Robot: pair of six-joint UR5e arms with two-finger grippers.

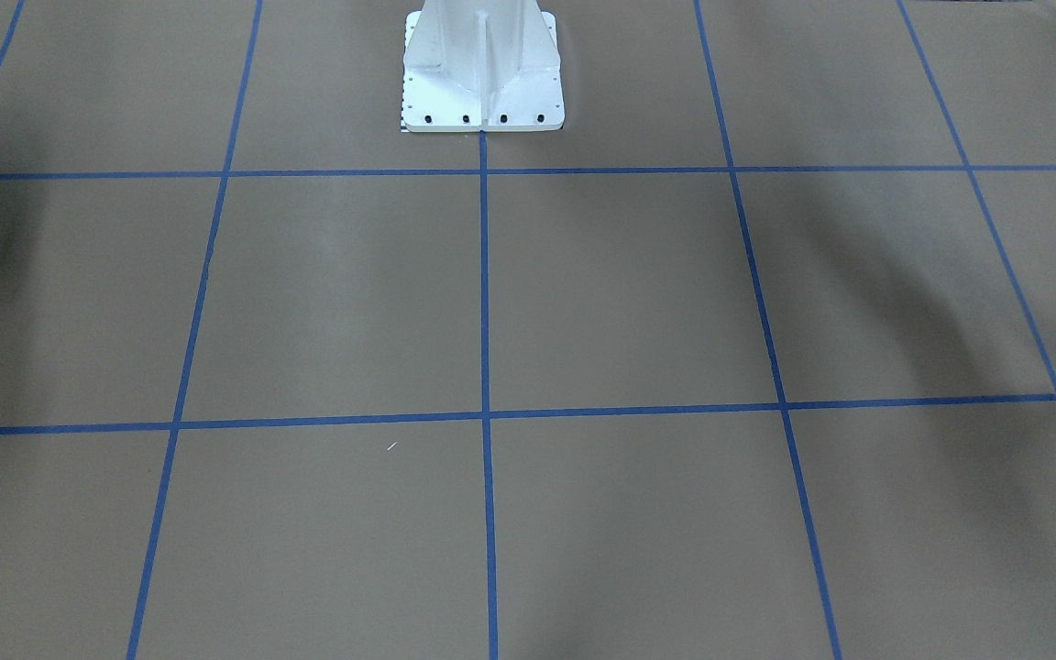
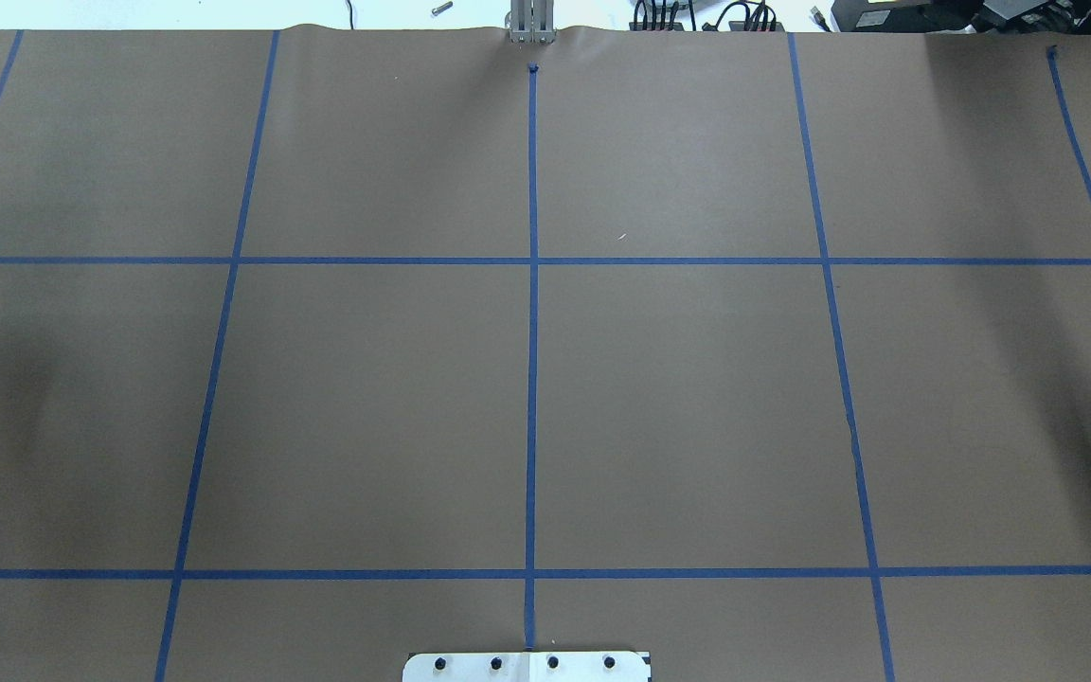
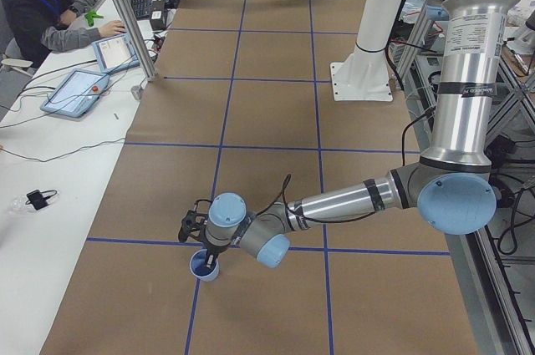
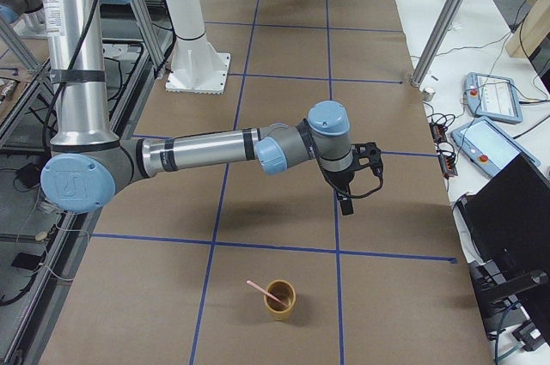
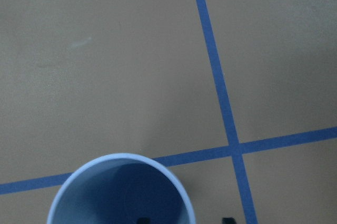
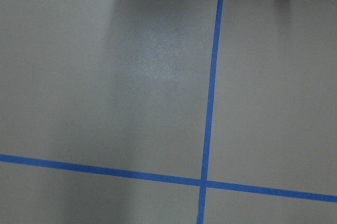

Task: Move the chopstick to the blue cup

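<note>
The blue cup [image 3: 203, 266] stands upright on a blue tape line at the table's end on my left. It fills the bottom of the left wrist view [image 5: 121, 192] and looks empty. My left gripper [image 3: 204, 248] hangs right over it. Two dark fingertips [image 5: 141, 220] show apart, one inside the rim and one outside it, so it looks open. A pale pink chopstick [image 4: 261, 289] leans in a tan cup [image 4: 279, 300] at the table's other end. My right gripper [image 4: 347, 203] hovers above the table beyond that cup. It is open.
The white robot base [image 2: 527, 666] stands at the middle of the table's near edge. Brown paper with blue tape lines [image 2: 532, 313] covers the table. An operator [image 3: 46, 0] sits at a side table with tablets [image 3: 79, 92]. A metal post [image 3: 125, 17] stands at the table's edge.
</note>
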